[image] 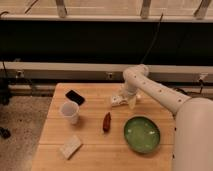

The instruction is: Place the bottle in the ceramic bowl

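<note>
Camera view: the white arm (160,95) reached in from the right, its gripper (125,100) low over the far right part of the wooden table (90,150); whether it was open or closed could not be told. A dark reddish object, tapered like a pepper, lay near the table's centre, left of the green ceramic bowl (142,134) and apart from it. A white cup (70,112), a black phone (75,97) and a pale sponge (71,146) occupied the left side
</note>
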Available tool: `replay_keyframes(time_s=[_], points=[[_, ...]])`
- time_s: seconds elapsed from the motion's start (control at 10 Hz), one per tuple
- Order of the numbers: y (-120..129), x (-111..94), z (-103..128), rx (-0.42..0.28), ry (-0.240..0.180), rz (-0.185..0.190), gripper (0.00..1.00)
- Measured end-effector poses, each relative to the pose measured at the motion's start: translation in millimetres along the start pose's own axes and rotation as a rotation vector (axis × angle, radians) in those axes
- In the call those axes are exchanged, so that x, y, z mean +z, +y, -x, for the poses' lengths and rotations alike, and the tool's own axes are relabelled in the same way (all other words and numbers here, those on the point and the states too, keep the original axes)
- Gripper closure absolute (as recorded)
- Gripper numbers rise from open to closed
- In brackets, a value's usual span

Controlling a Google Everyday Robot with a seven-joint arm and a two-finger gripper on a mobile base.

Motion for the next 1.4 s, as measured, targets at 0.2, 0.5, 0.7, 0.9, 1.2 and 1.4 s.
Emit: replay_keyframes(time_s=[0.2, 0.5, 0.7, 0.9, 1.2, 1.4], points=[[-3, 3, 2, -0.012, -0.003, 0.009, 0.22], [-8, 6, 4, -0.028, 0.003, 0.026, 0.51], [-8, 8, 4, -0.03, 0.006, 0.043, 0.72], [-7, 9, 5, -0.037, 0.011, 0.049, 0.93], [-8, -19, 7, -0.066, 0.067, 0.01, 1.0], [-5, -43, 1, -0.07, 0.097, -0.017, 1.0]])
